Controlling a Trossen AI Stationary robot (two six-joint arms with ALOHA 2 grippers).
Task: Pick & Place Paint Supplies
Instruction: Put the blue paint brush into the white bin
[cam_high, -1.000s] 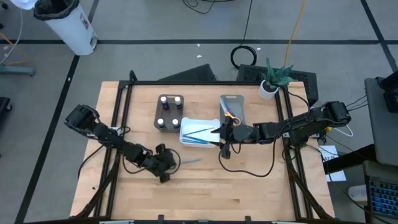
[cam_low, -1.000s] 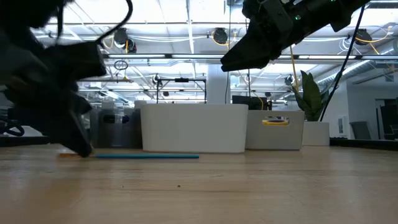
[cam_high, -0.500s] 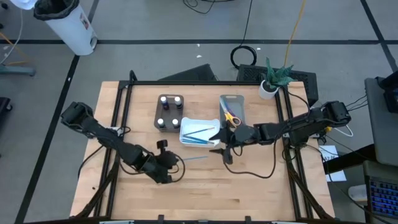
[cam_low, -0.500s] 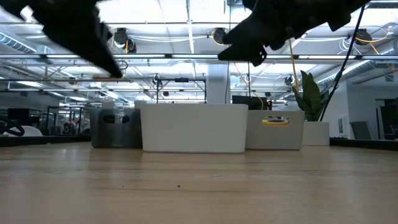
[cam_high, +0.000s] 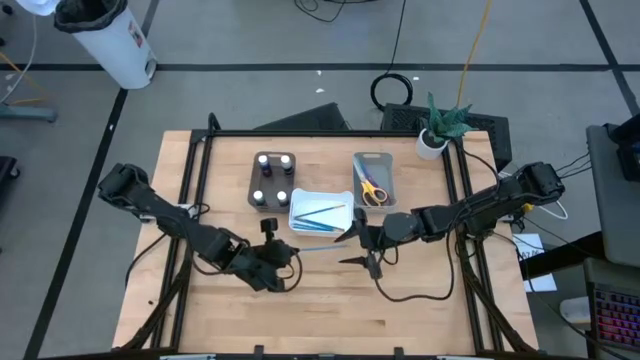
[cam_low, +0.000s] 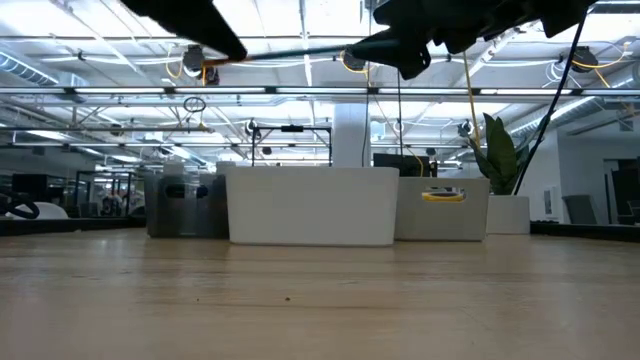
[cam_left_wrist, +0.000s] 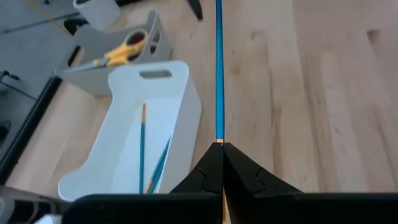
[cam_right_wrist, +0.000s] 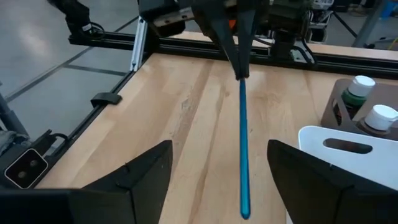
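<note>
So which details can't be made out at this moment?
- Low view: the left gripper, shut on the blue brush, is cut off by the top edge.
- Low view: the white tray wall hides its brushes.
- High view: the scissors handle colour beyond yellow is too small.
- Right gripper: finger bases are cropped in its wrist view.

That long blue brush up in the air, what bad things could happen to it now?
The left gripper pinches the thin blue paintbrush only at its very end, so the long free part might tilt or slip out.

The right gripper waits open near the brush's tip; a mistimed handover might drop it onto the wooden table.

The white plastic tray with brushes lies to one side, so a drop here would probably miss it.
</note>
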